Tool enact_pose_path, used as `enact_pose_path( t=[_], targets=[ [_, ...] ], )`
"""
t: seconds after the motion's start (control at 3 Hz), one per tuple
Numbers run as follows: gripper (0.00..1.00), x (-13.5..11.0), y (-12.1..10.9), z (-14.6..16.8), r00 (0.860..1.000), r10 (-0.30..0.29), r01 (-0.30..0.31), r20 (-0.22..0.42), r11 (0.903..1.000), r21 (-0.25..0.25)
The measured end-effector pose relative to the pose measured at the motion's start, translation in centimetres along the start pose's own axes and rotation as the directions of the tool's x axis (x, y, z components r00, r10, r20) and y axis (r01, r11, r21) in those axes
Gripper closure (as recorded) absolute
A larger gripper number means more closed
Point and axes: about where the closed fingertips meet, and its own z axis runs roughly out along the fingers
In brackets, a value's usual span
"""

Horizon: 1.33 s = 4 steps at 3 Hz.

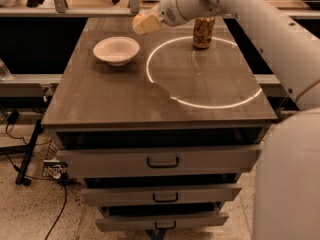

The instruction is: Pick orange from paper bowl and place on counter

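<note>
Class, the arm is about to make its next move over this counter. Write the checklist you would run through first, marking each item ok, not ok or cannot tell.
1. Gripper clear of the paper bowl, hovering to the right of it: ok.
2. Orange out of the bowl, whose inside shows only white: ok.
3. Orange held in the gripper: cannot tell.
4. Bare counter open for setting down, in front of the gripper: ok.
5. Tall container upright on the far side, apart from the gripper: ok.
6. Bowl sitting upright on the counter: ok.
</note>
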Motion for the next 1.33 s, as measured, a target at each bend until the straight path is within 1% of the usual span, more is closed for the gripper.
enact_pose_path(
  t=[0.33, 0.67, 1.0, 1.33],
  targets=[
    [1.00, 2.5, -1.1, -3.0, 0.995, 0.068, -0.070, 0.074, 0.9968, 0.037],
    [1.00, 6.2, -1.7, -5.9, 0.981, 0.130, -0.138, 0.146, 0.9895, 0.042],
    [1.00, 8.1, -1.6, -6.7, 0.974, 0.153, -0.160, 0.170, 0.9866, 0.030],
    [0.74, 9.3, -0.9, -4.7, 0.979, 0.134, -0.129, 0.154, 0.9907, -0.045]
  ],
)
